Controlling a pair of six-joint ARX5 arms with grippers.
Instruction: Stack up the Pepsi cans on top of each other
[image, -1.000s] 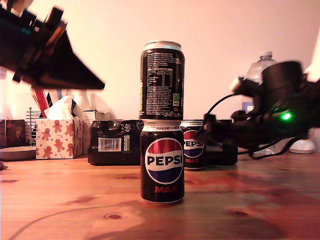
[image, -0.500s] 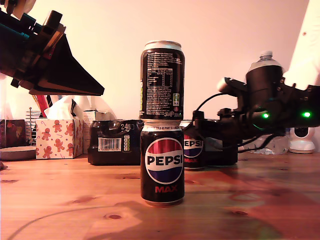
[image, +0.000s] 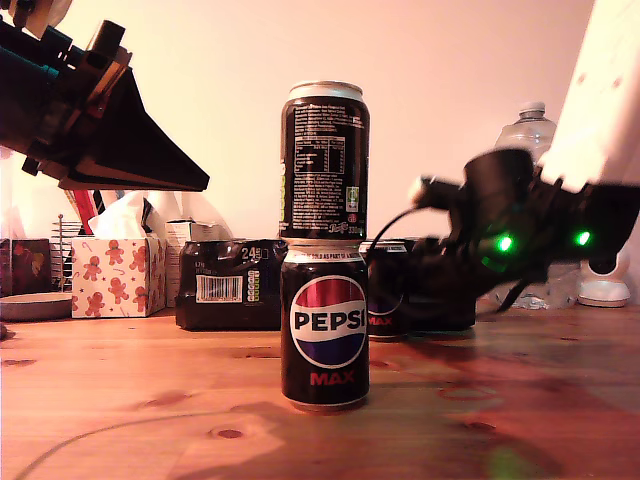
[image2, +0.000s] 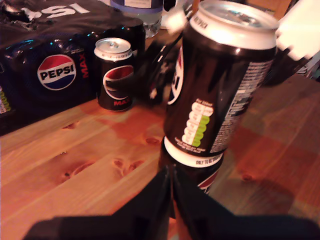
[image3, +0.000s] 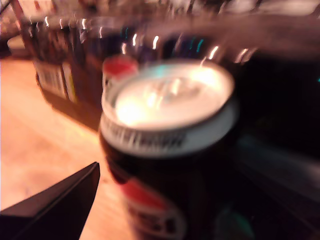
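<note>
2 Pepsi cans are already standing as a stack near the front edge of the wooden table: the lower Pepsi can is showing its globe logo, and the upper Pepsi can is sitting squarely on its rim with the nutrition text facing the exterior camera. The third Pepsi can is waiting upright behind the stack, just in front of the black shrink-wrapped multipack toward the table's back edge. My second gripper is reaching in at that can from the exterior view's right, its view blurred by motion; I cannot tell whether its fingers are spread or clamped. My first gripper is hanging above the table at the exterior view's upper left, its 2 dark fingers pressed together on nothing. The cans are smooth, glossy aluminium cylinders with silver rims, likely thin-walled, dent-prone and slippery, so I would be gripping the third can around mid-body, gently and level, since a 3-high stack is probably going to be tippy.
</note>
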